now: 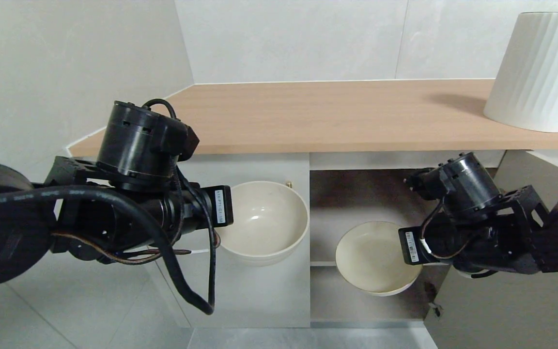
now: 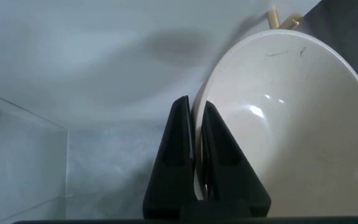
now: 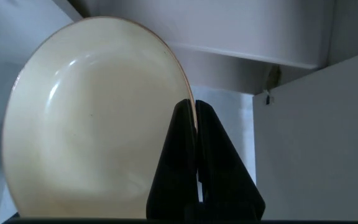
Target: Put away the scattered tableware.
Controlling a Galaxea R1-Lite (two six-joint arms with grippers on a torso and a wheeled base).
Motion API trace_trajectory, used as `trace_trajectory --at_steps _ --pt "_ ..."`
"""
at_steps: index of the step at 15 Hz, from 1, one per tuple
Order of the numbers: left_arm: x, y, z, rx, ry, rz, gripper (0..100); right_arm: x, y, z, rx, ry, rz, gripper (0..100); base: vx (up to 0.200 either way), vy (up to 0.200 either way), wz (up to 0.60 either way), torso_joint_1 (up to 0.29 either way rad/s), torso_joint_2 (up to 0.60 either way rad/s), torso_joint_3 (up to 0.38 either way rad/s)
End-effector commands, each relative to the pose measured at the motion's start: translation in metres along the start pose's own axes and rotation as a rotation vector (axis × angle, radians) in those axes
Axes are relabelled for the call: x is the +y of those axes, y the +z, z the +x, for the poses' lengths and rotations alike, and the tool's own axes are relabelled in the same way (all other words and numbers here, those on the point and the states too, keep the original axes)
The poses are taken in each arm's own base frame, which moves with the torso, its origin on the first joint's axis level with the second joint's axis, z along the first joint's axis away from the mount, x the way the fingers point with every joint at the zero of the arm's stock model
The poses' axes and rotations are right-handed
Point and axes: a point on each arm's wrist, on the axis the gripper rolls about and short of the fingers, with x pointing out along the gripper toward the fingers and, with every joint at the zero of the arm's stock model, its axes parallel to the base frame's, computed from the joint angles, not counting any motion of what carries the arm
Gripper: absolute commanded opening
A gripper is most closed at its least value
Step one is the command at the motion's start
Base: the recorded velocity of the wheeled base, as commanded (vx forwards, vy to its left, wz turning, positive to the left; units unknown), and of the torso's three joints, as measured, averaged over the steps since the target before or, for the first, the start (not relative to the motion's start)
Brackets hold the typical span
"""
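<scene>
A deep cream bowl (image 1: 264, 220) hangs in front of the closed left cabinet door, held by its rim. My left gripper (image 2: 196, 134) is shut on that rim, one finger inside and one outside the bowl (image 2: 291, 124). A shallower cream bowl (image 1: 373, 254) hangs in front of the open right cabinet compartment. The right gripper (image 3: 195, 134) is shut on the bowl's edge, with the bowl held open side up beside the fingers.
A wooden countertop (image 1: 337, 114) runs above the cabinet, with a white ribbed container (image 1: 540, 70) at its right end. The right cabinet door (image 1: 502, 305) stands open, showing a shelf (image 1: 322, 263) inside. A small brass knob (image 1: 288, 184) sits on the closed left door.
</scene>
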Motion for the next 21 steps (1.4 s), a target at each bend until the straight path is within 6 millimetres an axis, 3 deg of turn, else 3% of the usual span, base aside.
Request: trace_trajectory --at_steps 1,6,9,12,15,21 --pt "0.0 0.0 0.0 0.0 0.0 -0.001 0 0.001 -0.002 0.003 0.01 -0.004 -0.005 0 0.0 0.0 0.0 -0.007 0.07 0.041" --pt "0.0 0.0 0.001 0.002 0.001 0.001 0 0.003 -0.003 0.009 0.02 -0.006 -0.007 0 0.0 0.0 0.0 0.0 0.0 0.0" --pt "-0.002 -0.004 0.0 0.011 -0.007 0.014 0 0.009 -0.012 0.037 0.082 -0.049 -0.024 0 0.0 0.0 0.0 0.0 0.0 0.0" --pt "-0.004 -0.007 0.002 0.024 -0.01 0.025 0 0.017 -0.012 0.084 0.051 -0.057 0.01 0 0.0 0.0 0.0 0.0 0.0 0.0" --pt "-0.004 -0.007 0.002 0.023 -0.012 0.025 0 0.0 -0.008 0.125 0.05 -0.114 0.078 0 0.0 0.0 0.0 0.0 0.0 0.0" --pt "-0.004 -0.007 0.002 0.024 -0.011 0.027 0 -0.002 -0.008 0.193 0.035 -0.271 0.175 0 0.0 0.0 0.0 0.0 0.0 0.0"
